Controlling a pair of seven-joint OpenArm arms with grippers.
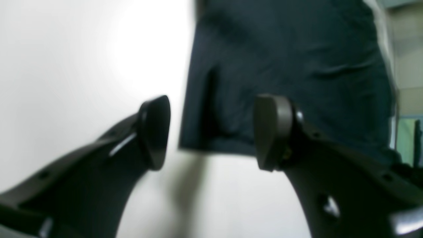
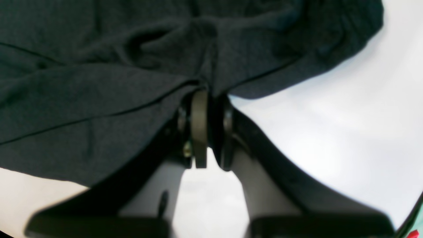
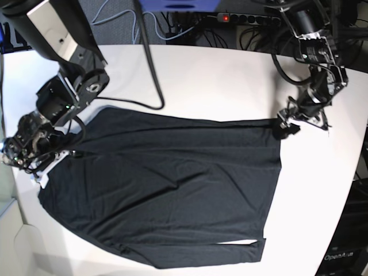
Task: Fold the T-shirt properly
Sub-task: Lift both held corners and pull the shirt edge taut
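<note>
Surface: white table [image 3: 218,69] with dark cables [image 3: 253,23] behind its far edge
T-shirt [image 3: 172,184]: charcoal-black, spread flat and wrinkled over the tabletop, reaching from one gripper to the other
Left gripper [image 1: 211,132]: released, jaws apart with nothing between the pads [image 1: 272,129]; a hemmed corner of the T-shirt lies just ahead of them
Right gripper [image 2: 206,127]: clenched on a bunched fold at the T-shirt's edge, fabric gathering into creases ahead of the tips
</note>
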